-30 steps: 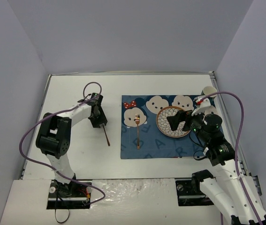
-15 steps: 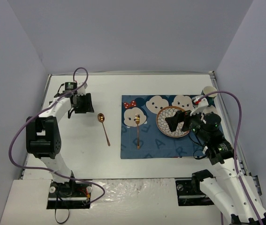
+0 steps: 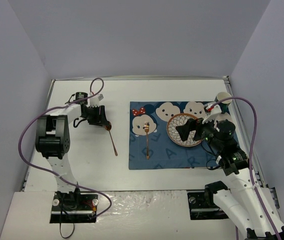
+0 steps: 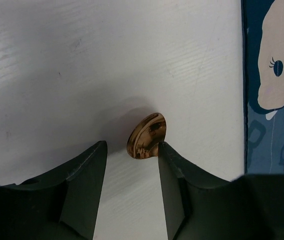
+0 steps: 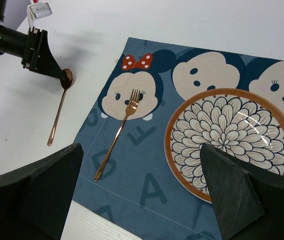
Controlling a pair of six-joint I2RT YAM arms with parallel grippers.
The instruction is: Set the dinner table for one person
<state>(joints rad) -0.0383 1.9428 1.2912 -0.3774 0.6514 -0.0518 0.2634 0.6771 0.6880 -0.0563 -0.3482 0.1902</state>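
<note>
A copper spoon lies on the white dinner table, left of the dark blue mat. My left gripper is low at the spoon's bowl, jaws open; the bowl sits just past the tips, against the right finger, with only tabletop between the jaws. A copper fork and a flower-patterned plate rest on the mat. Wide open and holding nothing, my right gripper hovers over the plate; the fork and spoon show in its view.
A pale cup stands at the back right, on the mat's corner. Grey walls close in the table on three sides. The left arm's purple cable loops over the left part of the table.
My left gripper lifted off the spoon's bowl, swung back left, then returned to the bowl end at a new angle. Spoon, fork, plate and right arm stayed put.
</note>
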